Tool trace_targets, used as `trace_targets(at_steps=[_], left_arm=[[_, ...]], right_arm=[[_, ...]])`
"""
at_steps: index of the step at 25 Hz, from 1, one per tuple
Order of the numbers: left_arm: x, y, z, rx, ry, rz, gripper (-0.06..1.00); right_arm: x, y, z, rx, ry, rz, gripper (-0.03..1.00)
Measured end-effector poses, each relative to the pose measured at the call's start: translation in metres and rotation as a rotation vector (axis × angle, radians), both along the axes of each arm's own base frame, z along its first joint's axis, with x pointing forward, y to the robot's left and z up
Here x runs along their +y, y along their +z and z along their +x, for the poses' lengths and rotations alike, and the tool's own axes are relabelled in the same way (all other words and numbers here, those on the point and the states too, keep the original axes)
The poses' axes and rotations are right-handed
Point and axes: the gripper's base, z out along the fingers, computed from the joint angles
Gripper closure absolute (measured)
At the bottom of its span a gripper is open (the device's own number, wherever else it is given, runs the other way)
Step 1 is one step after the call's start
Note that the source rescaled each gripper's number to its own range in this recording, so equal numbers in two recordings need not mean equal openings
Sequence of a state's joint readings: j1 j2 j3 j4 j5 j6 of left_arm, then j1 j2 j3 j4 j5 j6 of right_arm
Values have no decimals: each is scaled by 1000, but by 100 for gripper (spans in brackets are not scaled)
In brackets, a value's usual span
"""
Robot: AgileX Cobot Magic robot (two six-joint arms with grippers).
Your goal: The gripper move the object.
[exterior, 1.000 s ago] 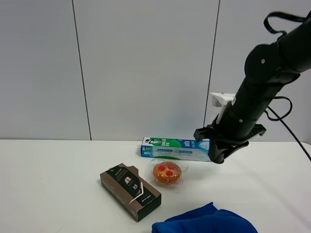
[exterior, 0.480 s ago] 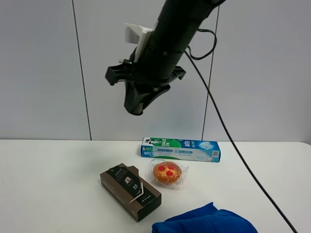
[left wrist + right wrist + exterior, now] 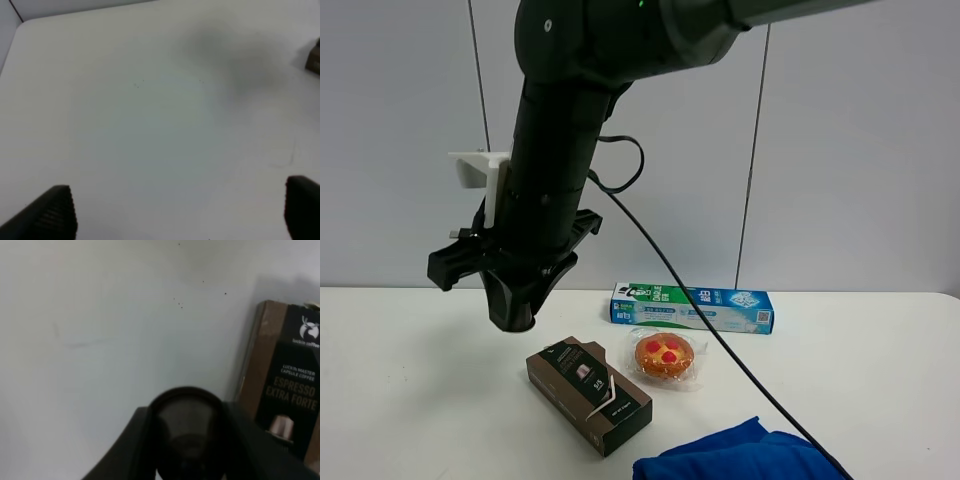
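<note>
My right gripper (image 3: 511, 312) ends a thick dark arm that reaches across to the left of the exterior view. It hangs a little above the white table (image 3: 400, 400), just left of the dark brown carton (image 3: 588, 393). In the right wrist view the gripper (image 3: 186, 440) is shut on the small dark coffee capsule (image 3: 187, 432), with the carton (image 3: 286, 390) beside it. The capsule cannot be made out in the exterior view. My left gripper (image 3: 180, 215) is open and empty over bare table. It does not show in the exterior view.
A green and white toothpaste box (image 3: 692, 307) lies at the back. A wrapped orange pastry (image 3: 664, 356) sits in front of it. A blue cloth (image 3: 745, 455) lies at the front right edge. A black cable (image 3: 720, 345) trails from the arm.
My right arm swung from the right end of the toothpaste box up and across to the left. It has come down to just left of the carton.
</note>
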State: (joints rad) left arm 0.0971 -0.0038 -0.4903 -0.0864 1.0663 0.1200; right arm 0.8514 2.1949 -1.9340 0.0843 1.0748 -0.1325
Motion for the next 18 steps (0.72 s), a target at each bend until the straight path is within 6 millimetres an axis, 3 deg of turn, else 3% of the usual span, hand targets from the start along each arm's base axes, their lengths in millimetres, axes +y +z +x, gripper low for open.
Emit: trace_targets(at_steps=[7, 18], left_arm=[[0, 0, 0, 0, 0, 0, -6], [0, 0, 0, 0, 0, 0, -6]], right_arm=[[6, -39, 10, 2, -2, -127, 97], [18, -66, 8, -5, 61, -145, 97]])
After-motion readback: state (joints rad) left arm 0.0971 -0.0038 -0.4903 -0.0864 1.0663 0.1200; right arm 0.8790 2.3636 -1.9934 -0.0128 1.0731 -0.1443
